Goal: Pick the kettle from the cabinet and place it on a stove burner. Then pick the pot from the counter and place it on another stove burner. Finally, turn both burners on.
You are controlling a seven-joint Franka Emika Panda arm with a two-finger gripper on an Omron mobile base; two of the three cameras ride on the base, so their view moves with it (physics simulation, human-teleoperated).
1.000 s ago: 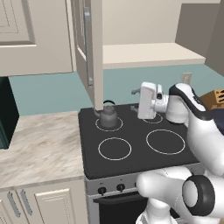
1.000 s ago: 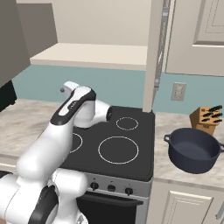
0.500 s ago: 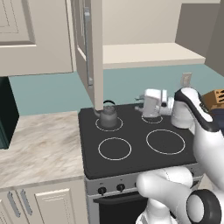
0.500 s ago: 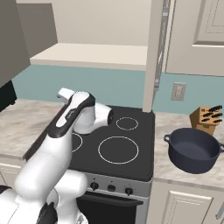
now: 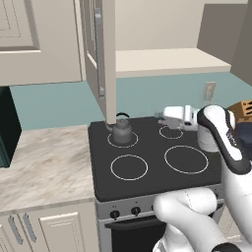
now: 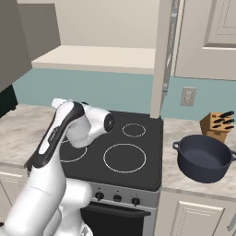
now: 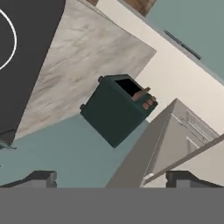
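Note:
The small dark grey kettle [image 5: 121, 132] stands on the back-left stove burner [image 5: 121, 140] of the black cooktop, under the open cabinet door [image 5: 101, 54]. My gripper [image 5: 160, 116] hovers above the back of the stove, right of the kettle and apart from it, pointing left. In the hand view the gripper [image 7: 111, 179] is open, its fingertips [image 7: 41, 177] wide apart with nothing between them. The wide navy pot [image 6: 204, 158] sits on the counter [image 6: 184, 175] right of the stove. The cabinet shelf [image 5: 167, 61] is bare. The other burners [image 6: 124, 157] carry nothing.
A knife block [image 6: 217, 125] stands behind the pot by the wall. A dark green boxy appliance [image 7: 116, 109] sits on the left counter [image 5: 44, 162]. Control knobs [image 6: 115, 198] line the stove front. The open door's edge [image 6: 163, 60] hangs over the cooktop's back.
My arm has shifted only slightly and the hand is still pointing sideways to the left. The kettle and the pot have stayed in place.

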